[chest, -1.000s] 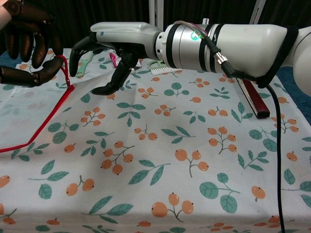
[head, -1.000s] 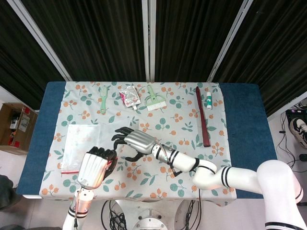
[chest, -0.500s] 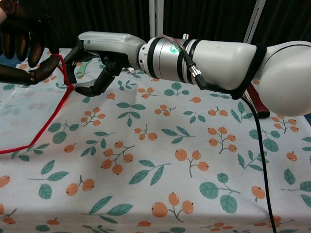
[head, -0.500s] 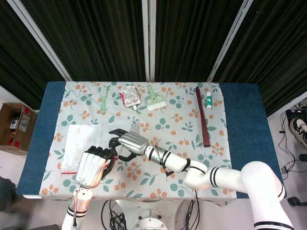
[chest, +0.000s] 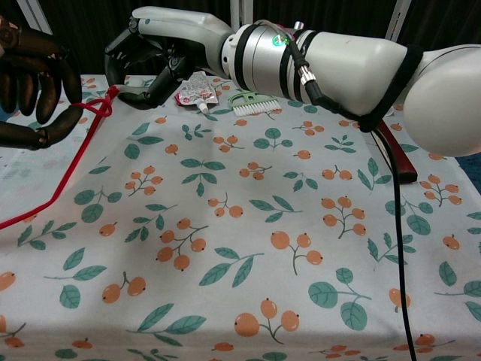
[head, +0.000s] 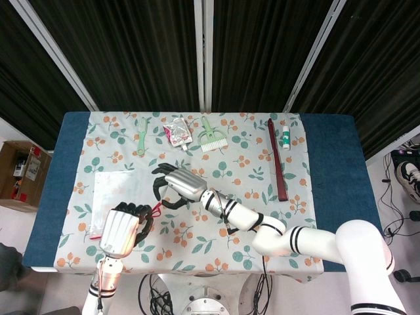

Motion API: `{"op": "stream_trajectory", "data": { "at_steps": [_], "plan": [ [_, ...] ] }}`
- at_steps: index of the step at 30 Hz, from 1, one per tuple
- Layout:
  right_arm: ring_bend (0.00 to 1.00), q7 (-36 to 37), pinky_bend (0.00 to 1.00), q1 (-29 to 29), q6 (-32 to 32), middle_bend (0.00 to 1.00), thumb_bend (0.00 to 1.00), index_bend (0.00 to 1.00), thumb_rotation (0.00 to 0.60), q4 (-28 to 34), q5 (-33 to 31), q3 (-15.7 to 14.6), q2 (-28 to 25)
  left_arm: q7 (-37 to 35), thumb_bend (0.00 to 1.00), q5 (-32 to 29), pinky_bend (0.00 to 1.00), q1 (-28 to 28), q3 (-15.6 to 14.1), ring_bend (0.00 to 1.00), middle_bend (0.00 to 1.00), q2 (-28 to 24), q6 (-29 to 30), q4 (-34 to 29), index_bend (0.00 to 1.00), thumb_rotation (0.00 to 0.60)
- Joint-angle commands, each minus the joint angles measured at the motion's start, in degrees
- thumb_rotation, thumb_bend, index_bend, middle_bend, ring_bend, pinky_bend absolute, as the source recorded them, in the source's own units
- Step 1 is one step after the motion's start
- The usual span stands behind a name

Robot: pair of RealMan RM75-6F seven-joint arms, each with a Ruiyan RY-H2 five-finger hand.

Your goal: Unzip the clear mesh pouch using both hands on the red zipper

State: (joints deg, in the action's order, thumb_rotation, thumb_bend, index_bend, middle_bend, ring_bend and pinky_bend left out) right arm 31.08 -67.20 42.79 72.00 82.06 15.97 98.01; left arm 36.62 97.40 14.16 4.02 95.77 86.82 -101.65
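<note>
Tension showed along the red zipper (chest: 71, 154) of the clear mesh pouch (head: 121, 197) on the tabletop (head: 249, 170): we pinched it in our left hand (chest: 34, 90), and our curled right hand (chest: 161, 53) had closed on the pouch's corner, pull unfinished.

Clear mesh pouch (head: 119, 195) with red zipper (chest: 56, 174), lying at the left side of the table.

The pouch is a flat, pale, see-through rectangle resting on the floral cloth; in the head view its near right corner is hidden under a dark hand. Along its near edge runs the zipper, a thin bright red line, of which a short stretch shows at the pouch's near left corner (head: 96, 235). In the chest view the red line rises from the lower left, lifts off the cloth and ends in a small red knot-like pull (chest: 104, 105) held up above the table.
</note>
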Motion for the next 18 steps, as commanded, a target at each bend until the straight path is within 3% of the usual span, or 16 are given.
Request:
{"op": "stream_trajectory", "data": {
  "at_steps": [1,9,18],
  "plan": [
    [0.13,-1.19,0.04,0.87,0.66,0.42,0.48,0.83,0.6,1.64,-0.8,0.21,-1.52,-0.38,0.46,-0.3,0.65,0.1,-0.27,0.66,0.7,0.09,-0.68,0.26,0.74,0.6],
    [0.13,-3.71,0.04,4.15,3.63,0.42,0.48,0.83,0.6,7.15,-2.0,0.36,-6.79,-0.54,0.46,-1.32,0.65,1.35,0.44,0.66,0.7,0.73,-3.01,0.55,0.74,0.6],
    [0.13,-3.59,0.04,8.18,6.54,0.42,0.48,0.84,0.6,10.81,-1.37,-1.59,-10.93,-0.73,0.46,-4.15,0.65,3.45,1.53,0.66,0.7,2.48,-6.85,1.93,0.74,0.6]
  ]
}}
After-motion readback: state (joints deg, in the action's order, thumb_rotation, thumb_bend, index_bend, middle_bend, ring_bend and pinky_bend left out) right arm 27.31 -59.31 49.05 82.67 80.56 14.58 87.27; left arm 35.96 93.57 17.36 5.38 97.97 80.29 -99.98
